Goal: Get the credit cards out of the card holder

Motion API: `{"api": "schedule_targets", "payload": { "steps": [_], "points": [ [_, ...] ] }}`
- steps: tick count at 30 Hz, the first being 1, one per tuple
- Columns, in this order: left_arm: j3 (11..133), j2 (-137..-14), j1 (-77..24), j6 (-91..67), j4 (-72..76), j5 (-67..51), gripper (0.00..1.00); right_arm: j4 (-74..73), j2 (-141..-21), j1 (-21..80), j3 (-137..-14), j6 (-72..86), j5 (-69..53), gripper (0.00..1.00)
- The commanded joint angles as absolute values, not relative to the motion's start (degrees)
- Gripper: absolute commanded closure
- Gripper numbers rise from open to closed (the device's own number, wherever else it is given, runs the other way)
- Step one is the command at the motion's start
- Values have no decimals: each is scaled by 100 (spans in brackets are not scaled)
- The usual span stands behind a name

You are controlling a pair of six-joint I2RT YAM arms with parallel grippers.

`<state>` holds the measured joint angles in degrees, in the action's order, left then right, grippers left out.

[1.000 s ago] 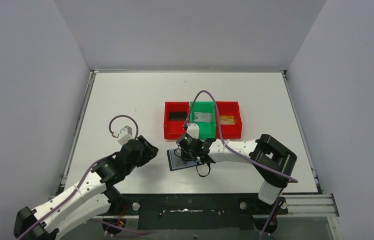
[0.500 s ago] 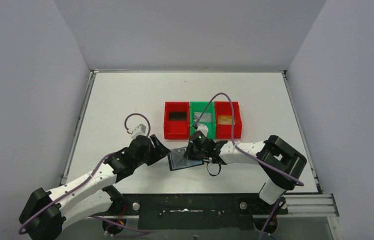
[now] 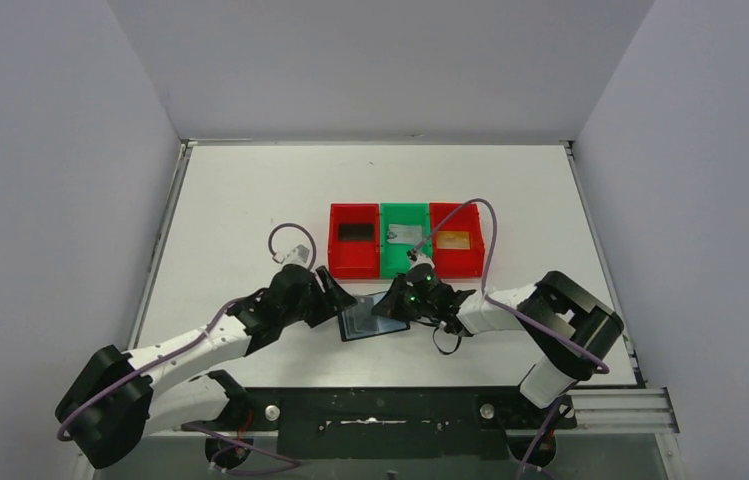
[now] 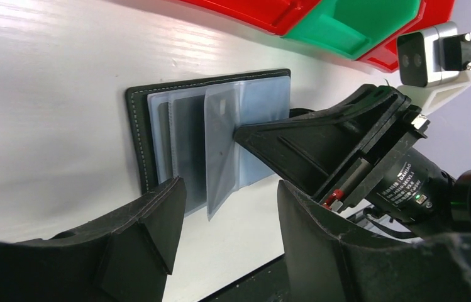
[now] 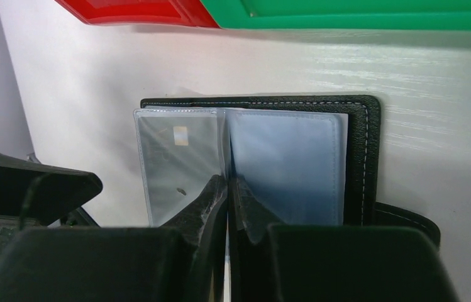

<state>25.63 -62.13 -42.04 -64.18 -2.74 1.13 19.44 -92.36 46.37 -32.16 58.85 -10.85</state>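
The black card holder [image 3: 362, 325] lies open on the white table, its grey-blue plastic sleeves facing up [image 5: 283, 157]. One sleeve stands lifted [image 4: 220, 151], and my right gripper [image 5: 227, 182] is shut on that leaf's edge. A card with a gold chip [image 5: 181, 135] shows inside the left sleeve. My left gripper [image 4: 229, 189] is open just off the holder's near-left edge [image 4: 138, 126], with nothing between its fingers. From above, the left gripper [image 3: 338, 300] and right gripper [image 3: 386, 308] flank the holder.
Three joined bins stand just behind the holder: a red one [image 3: 332, 245] with a dark card, a green one [image 3: 405, 268] with a silvery card, and a red one [image 3: 478, 245] with a gold card. The table's front edge is close below.
My left arm has swung right, up to the holder's left edge. The right gripper has closed on a sleeve and shifted slightly right, lifting the leaf.
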Motion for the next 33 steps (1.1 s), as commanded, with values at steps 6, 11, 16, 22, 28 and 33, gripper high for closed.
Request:
{"api": "schedule_targets", "payload": {
  "steps": [6, 11, 16, 22, 28, 33],
  "points": [
    [2656, -6939, -4157, -6451, 1065, -572, 45, 2158, -9437, 4408, -2836, 6046, -1238, 100],
    [2746, -7450, -4147, -6563, 1181, -731, 45, 2249, -9444, 4346, -2770, 6073, -1281, 100],
    [2748, -7620, -4153, -6596, 1542, -844, 45, 2293, -9448, 4326, -2751, 6078, -1316, 100],
    [2946, -7832, -4182, -6348, 1941, -1297, 48, 2368, -9366, 4312, -2733, 6058, -1336, 100],
    [3181, -8183, -4235, -6231, 2174, -1691, 50, 2658, -9114, 4320, -2695, 5995, -1500, 86],
    [3365, -8307, -4289, -6176, 2276, -1730, 51, 2556, -8304, 4338, -2694, 5858, -1144, 64]
  ]
}}
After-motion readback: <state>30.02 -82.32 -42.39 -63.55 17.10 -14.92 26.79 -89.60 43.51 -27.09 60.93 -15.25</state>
